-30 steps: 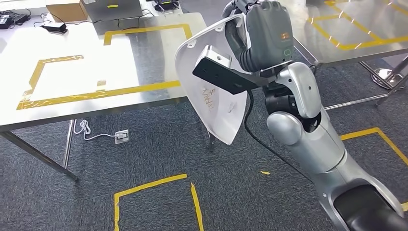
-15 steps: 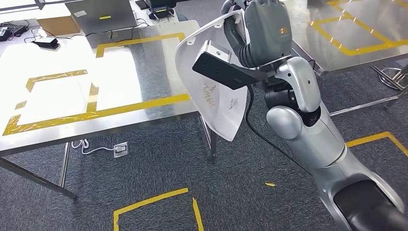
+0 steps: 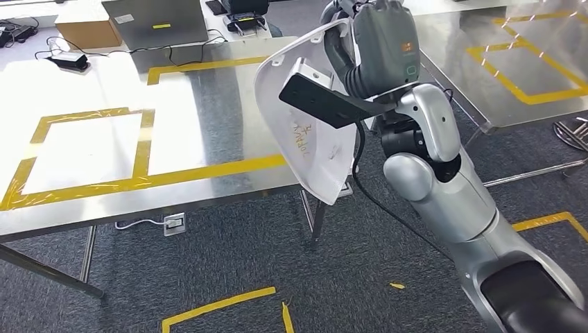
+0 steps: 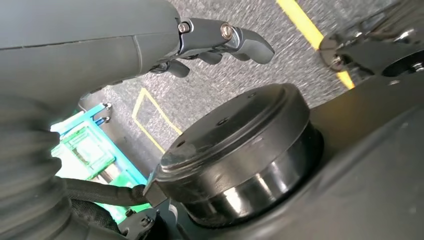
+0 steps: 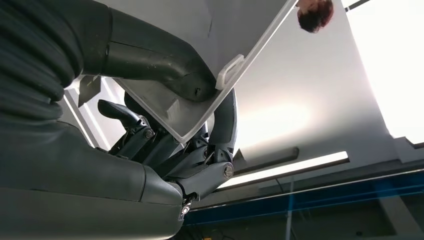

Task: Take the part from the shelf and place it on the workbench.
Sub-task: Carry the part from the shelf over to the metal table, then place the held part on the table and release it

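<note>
In the head view my right hand [image 3: 383, 43] grips the top edge of the part [image 3: 308, 142], a white curved panel with handwriting on its inner face. The panel hangs on edge in the air over the near right corner of the steel workbench [image 3: 208, 132], which carries yellow tape rectangles. The right wrist view has the part [image 5: 245, 25] pinched between the thick thumb [image 5: 165, 65] and the darker fingers [image 5: 200, 165]. My left hand [image 4: 100, 45] hangs over the carpet, its fingers [image 4: 235, 39] loosely apart and holding nothing.
A cardboard box [image 3: 87, 31], a grey laptop [image 3: 156, 21] and cables lie at the workbench's far edge. A second taped table [image 3: 513, 62] stands to the right. A power socket [image 3: 173, 223] and yellow tape [image 3: 222, 305] lie on the carpet. A blue-green rack [image 4: 90, 150] stands behind.
The whole picture has shifted, so the camera moved: the workbench now sits nearer and more under the part. My right hand still holds the panel in the same pose.
</note>
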Available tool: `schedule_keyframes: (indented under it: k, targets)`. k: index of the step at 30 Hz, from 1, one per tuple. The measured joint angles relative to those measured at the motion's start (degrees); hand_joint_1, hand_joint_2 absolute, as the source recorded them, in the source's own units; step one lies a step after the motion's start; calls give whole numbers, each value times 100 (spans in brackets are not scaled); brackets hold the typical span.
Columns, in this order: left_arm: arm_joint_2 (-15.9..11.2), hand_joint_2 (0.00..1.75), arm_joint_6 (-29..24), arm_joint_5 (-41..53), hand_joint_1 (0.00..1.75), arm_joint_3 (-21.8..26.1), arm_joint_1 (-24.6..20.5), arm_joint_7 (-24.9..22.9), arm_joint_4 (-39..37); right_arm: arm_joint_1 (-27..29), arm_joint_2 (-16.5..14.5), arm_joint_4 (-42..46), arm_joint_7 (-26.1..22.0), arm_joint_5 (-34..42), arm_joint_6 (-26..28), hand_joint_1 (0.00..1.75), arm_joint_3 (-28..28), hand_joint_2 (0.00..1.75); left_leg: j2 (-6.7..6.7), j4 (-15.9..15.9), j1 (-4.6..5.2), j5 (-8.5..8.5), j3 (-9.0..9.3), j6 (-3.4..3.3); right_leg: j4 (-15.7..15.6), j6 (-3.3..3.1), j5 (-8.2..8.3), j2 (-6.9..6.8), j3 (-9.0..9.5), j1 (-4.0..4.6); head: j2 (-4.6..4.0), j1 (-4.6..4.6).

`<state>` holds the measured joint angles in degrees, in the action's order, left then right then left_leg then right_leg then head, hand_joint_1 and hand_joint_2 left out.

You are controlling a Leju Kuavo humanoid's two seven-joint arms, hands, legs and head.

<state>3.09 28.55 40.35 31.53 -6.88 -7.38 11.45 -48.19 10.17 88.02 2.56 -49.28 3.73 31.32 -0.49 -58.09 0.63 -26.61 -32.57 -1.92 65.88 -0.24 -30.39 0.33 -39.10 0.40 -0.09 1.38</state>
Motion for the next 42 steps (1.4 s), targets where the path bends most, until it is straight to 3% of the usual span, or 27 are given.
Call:
schedule_keyframes:
  k: [1, 3, 7, 11, 12, 14, 15, 17, 19, 21, 23, 25, 28, 30, 31, 33, 35, 37, 39, 40, 42]
  targets:
    - [8, 175, 0, 10, 0, -3, -5, -1, -3, 14, 6, 0, 5, -3, 16, 175, 0, 175, -3, -6, 16, -60, 76, 10, -343, -59, 291, 4, 80, 35, 0, 9]
    - [26, 175, -2, 31, 0, -13, -28, -4, -5, 34, 20, 0, 16, -7, 38, 175, 1, 175, -14, -25, 31, -153, 173, 60, -727, -152, 587, 20, 194, 86, 0, 11]
    - [41, 175, -4, 68, 0, -42, -43, -27, -7, 34, 26, 4, 33, -42, 35, 175, 0, 175, -13, -294, 40, -201, 175, 190, -854, -241, 600, 30, 443, 40, 0, 9]
    - [48, 175, -4, 79, 0, -48, -61, -32, -7, 15, 23, 4, 38, -64, 19, 175, 0, 175, -6, -552, 34, -277, 47, 217, -878, -258, 584, 19, 530, 15, 0, 43]
    - [48, 175, -4, 80, 0, -53, -67, -33, -7, 14, 22, -1, 40, -67, 4, 175, 1, 175, -5, -739, 18, -352, -77, 231, -878, -260, 567, 18, 541, 12, 0, 51]
    - [48, 175, -4, 83, 0, -72, -72, -37, -7, 33, 16, -35, 51, -74, -37, 175, 8, 175, 4, -1147, -55, -436, -513, 325, -858, -220, 443, 24, 641, -30, 0, 61]
    - [47, 175, -4, 85, 0, -82, -74, -39, -7, 44, 11, -52, 55, -77, -55, 175, 11, 175, 11, -1170, -101, -357, -667, 383, -841, -186, 358, 28, 712, -61, 0, 62]
    - [49, 175, -4, 87, 0, -89, -61, -44, -11, 52, 5, -73, 55, -78, -61, 175, 13, 175, 19, -541, -165, 85, -570, 459, -795, -99, 209, 34, 826, -99, 0, 73]
    - [56, 175, -4, 87, 0, -90, -55, -47, -17, 48, 3, -86, 52, -78, -62, 175, 13, 175, 21, -138, -189, 222, -450, 403, -771, -13, 113, 42, 864, -90, 0, 90]
    - [59, 175, -4, 89, 0, -91, -51, -49, -16, 47, 3, -96, 51, -77, -66, 175, 13, 175, 15, -129, -186, 156, -412, 279, -743, 62, 74, 53, 883, -80, 0, 95]
    - [60, 175, -4, 93, 0, -91, -47, -50, -14, 37, 2, -110, 45, -73, -103, 175, 14, 175, 1, -132, -188, 152, -341, 196, -545, 120, 60, 34, 819, -95, 0, 83]
    - [59, 175, -4, 106, 0, -91, -56, -51, -13, -8, -10, -170, 39, -60, -190, 175, 19, 175, -9, -129, -183, 103, -278, 142, -16, 161, -31, 2, 503, -104, 0, 66]
    - [60, 175, -4, 139, 0, -91, -74, -75, -13, -69, -50, -384, 29, 4, -290, 175, 48, 175, -13, -129, -162, 15, -202, 107, 796, 180, -334, -6, -97, -99, 0, 55]
    - [66, 175, -4, 156, 0, -91, -83, -99, -14, -108, -90, -618, -33, 83, -295, 175, 90, 175, -21, -130, -138, -67, -103, 97, 860, 141, -329, -6, -313, -83, 0, 52]
    - [74, 175, -4, 157, 0, -91, -90, -112, -14, -139, -115, -760, -79, 119, -285, 175, 115, 175, -27, -129, -123, -114, -38, 94, 634, 99, -164, -6, -296, -65, 0, 50]
    - [101, 175, -4, 152, 0, -91, -107, -135, -15, -242, -193, -1095, -165, 165, -266, 175, 171, 175, -41, -124, -90, -206, 97, 98, -123, -37, 373, 1, -86, 4, 0, 47]
    - [128, 175, -14, 144, 0, -91, -133, -149, -15, -418, -344, -1517, -204, 169, -280, 175, 246, 175, -52, -102, -75, -284, 179, 141, -612, -154, 593, 29, 90, 75, 0, 23]
    - [144, 175, -31, 139, 0, -91, -152, -152, -13, -658, -577, -2003, -187, 141, -297, 175, 345, 175, -44, -122, -64, -284, 234, 216, -716, -215, 586, 53, 182, 88, 0, -2]
    - [151, 175, -37, 125, 0, -91, -164, -120, -12, -926, -860, -2507, -108, 101, -294, 175, 465, 175, -28, -240, -58, -302, 248, 277, -791, -247, 680, 53, 302, 46, 0, -1]
    - [154, 175, -37, 115, 0, -91, -177, -89, -12, -1068, -997, -2762, -54, 76, -284, 175, 526, 175, -25, -384, -61, -358, 178, 309, -808, -260, 686, 50, 349, 26, 0, 5]
    - [155, 175, -37, 99, 0, -91, -199, -27, -13, -1317, -1247, -3256, 48, 6, -248, 175, 625, 175, -18, -917, -81, -569, -173, 367, -823, -286, 659, 44, 386, 13, 0, 15]
